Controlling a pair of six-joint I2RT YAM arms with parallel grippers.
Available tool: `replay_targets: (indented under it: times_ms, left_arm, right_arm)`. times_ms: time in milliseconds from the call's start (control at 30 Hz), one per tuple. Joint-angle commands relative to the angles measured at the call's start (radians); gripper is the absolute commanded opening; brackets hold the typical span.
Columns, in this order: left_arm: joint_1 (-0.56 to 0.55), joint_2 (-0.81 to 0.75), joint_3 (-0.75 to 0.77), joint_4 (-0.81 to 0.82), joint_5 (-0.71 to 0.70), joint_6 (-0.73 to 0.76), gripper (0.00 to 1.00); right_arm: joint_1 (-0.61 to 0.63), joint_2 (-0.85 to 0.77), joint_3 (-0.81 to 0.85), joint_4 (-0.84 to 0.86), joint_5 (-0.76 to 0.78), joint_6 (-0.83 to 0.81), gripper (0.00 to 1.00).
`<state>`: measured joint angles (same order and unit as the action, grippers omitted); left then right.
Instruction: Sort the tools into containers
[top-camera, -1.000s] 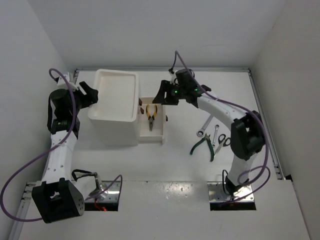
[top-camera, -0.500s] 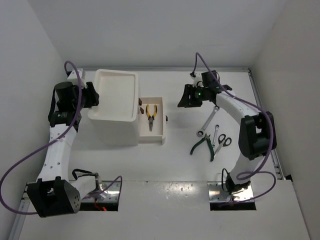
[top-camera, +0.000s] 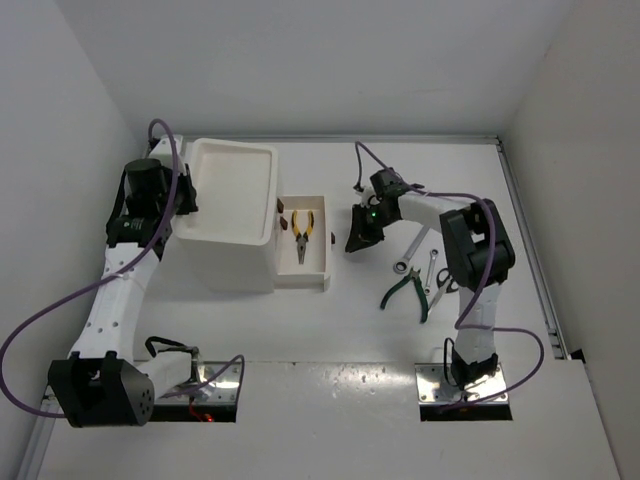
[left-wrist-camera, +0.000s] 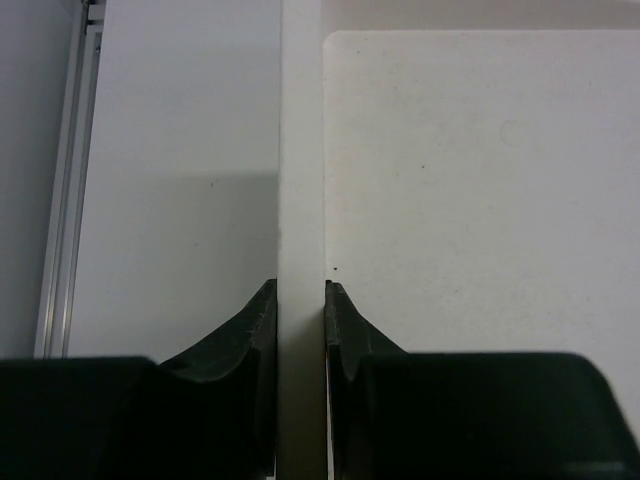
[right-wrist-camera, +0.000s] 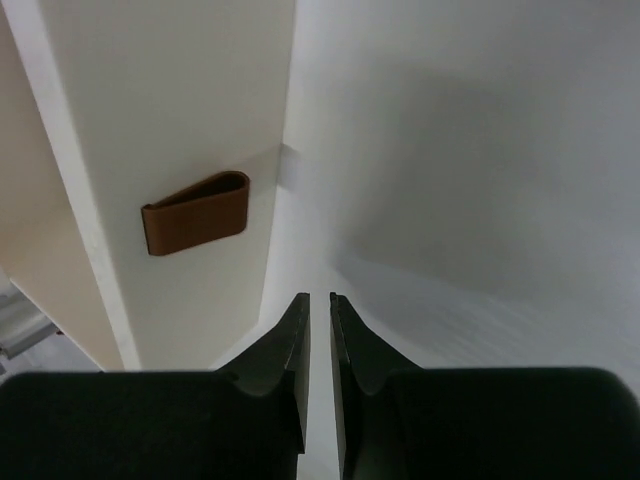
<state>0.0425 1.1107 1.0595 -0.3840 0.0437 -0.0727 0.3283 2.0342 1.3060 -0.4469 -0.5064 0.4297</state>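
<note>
The white box (top-camera: 232, 235) stands on the surface (top-camera: 330, 330) with its shallow tray top facing up. The left gripper (left-wrist-camera: 300, 295) is at the box's left edge. Its jaws are pinched on the thin rim of the tray top, one finger outside the wall and one inside.

One drawer (top-camera: 305, 277) is pulled out from the box's right side. The yellow-handled pliers (top-camera: 303, 232) lie inside it, handles pointing away from the arm bases.

The right gripper (right-wrist-camera: 319, 298) hangs just past the drawer's front panel, on the side away from the box. Its jaws are drawn together to a narrow slit with nothing between them. The drawer's reddish-brown knob (right-wrist-camera: 195, 213) is close by but not touching them.

Further right of the box, beyond the open drawer, the other tools lie in a loose cluster on the surface. They are the longer wrench (top-camera: 413, 248), the shorter wrench (top-camera: 431, 268), the green-handled pliers (top-camera: 405, 292) and the black-handled scissors (top-camera: 446, 282).
</note>
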Motion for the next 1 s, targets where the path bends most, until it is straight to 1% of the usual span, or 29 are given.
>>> replay_targets:
  times_ms: [0,67,233,367,433,600,700,767,833,967]
  left_arm:
    - [-0.023,0.014,0.005,-0.078,-0.031,0.005,0.0]
    - [-0.023,0.014,-0.006,-0.078,-0.031,-0.005,0.0]
    - [-0.045,-0.008,-0.039,-0.069,-0.031,-0.033,0.0]
    - [-0.064,-0.017,-0.062,-0.049,-0.031,-0.044,0.0]
    - [-0.064,-0.026,-0.075,-0.049,-0.031,-0.053,0.0]
    - [-0.064,-0.026,-0.095,-0.049,0.005,-0.062,0.0]
    - [-0.064,-0.026,-0.115,-0.039,0.025,-0.062,0.0]
    - [-0.064,-0.026,-0.115,-0.039,0.034,-0.072,0.0]
    - [-0.064,-0.026,-0.124,-0.03,0.035,-0.072,0.0]
    - [-0.064,-0.017,-0.134,-0.021,0.044,-0.081,0.0]
  right_arm:
    - [0.038,0.008,0.042,0.083,-0.026,0.049,0.13]
    - [0.047,0.017,0.012,0.156,-0.078,0.105,0.13]
    - [0.075,0.04,0.012,0.247,-0.15,0.187,0.13]
    - [0.115,0.078,0.064,0.258,-0.171,0.219,0.13]
    - [0.129,0.101,0.074,0.295,-0.172,0.236,0.13]
    - [0.169,0.158,0.151,0.318,-0.172,0.265,0.14]
    - [0.187,0.191,0.185,0.362,-0.172,0.288,0.14]
    - [0.196,0.21,0.199,0.393,-0.172,0.3,0.17]
    - [0.209,0.228,0.213,0.419,-0.182,0.331,0.17]
    - [0.239,0.274,0.233,0.51,-0.236,0.403,0.19]
